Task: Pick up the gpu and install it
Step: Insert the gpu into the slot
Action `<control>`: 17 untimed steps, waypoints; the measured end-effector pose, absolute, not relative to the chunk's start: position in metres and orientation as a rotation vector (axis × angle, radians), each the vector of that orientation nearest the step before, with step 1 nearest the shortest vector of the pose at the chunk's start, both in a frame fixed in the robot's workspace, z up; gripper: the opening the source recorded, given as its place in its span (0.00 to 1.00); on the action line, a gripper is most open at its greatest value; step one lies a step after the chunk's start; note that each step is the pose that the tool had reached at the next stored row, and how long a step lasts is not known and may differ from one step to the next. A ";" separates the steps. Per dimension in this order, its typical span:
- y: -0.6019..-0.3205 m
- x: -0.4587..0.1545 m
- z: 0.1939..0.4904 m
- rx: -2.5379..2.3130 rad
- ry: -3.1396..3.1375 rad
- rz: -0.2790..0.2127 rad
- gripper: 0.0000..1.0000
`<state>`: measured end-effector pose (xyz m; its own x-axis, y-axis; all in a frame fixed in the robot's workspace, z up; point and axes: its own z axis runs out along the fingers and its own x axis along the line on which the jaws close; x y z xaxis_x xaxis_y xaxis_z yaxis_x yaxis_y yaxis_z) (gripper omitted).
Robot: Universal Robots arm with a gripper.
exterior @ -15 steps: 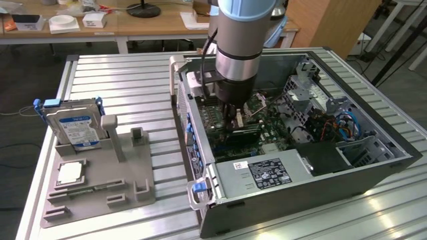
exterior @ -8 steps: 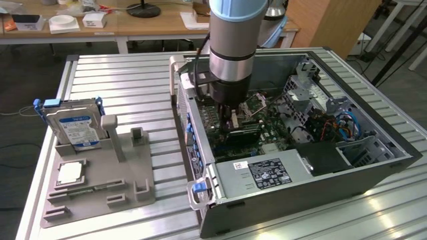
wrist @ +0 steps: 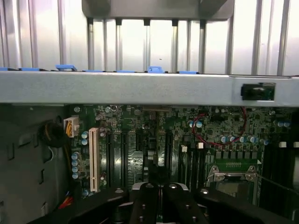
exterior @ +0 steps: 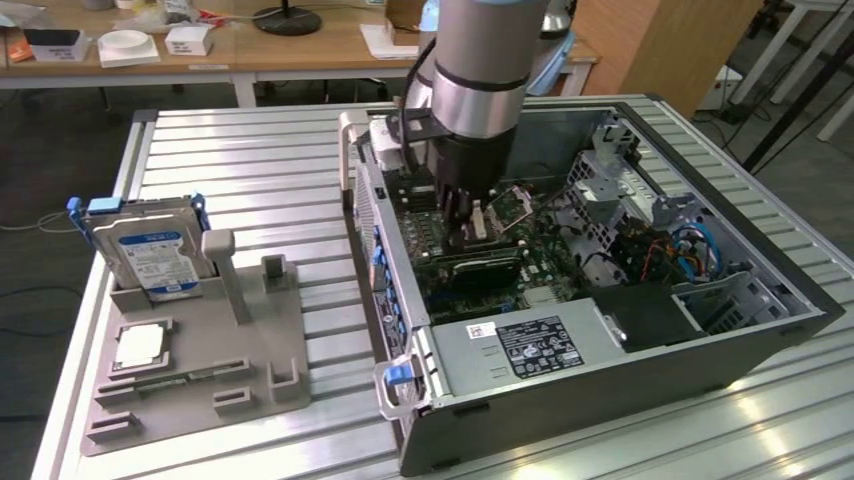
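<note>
Claw (exterior: 463,225) is down inside the open computer case (exterior: 747,330), fingers clenched tight together; seen too in the wrist view (wrist: 161,193). The gpu (exterior: 470,265) stands on edge just under the claw tips, over the motherboard (wrist: 140,140). I cannot tell if its top edge is pinched or only near the tips.

Risks:
- Card off the slot line: pressing would bend the board or scrape the connector.
- Half-seated card may tip.
- Black slots just beyond the claw sit close together, with a white slot (wrist: 93,158) beside them. Wrong-slot risk.
- Red cable (wrist: 210,135) further out may snag.
- Case wall (wrist: 140,88) beyond could catch the wrist.

Well away from the claw, outside the case: hard drive (exterior: 147,255) on grey holder (exterior: 200,380), no risk.
</note>
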<state>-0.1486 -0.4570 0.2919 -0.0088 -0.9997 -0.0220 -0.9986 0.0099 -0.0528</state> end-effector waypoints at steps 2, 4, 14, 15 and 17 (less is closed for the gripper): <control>-0.457 -0.147 0.301 -2.178 2.198 -0.025 0.11; -0.457 -0.145 0.309 -2.182 2.203 -0.018 0.11; -0.457 -0.143 0.319 -2.187 2.208 -0.009 0.11; -0.457 -0.143 0.319 -2.187 2.208 -0.009 0.11; -0.457 -0.143 0.319 -2.187 2.208 -0.009 0.11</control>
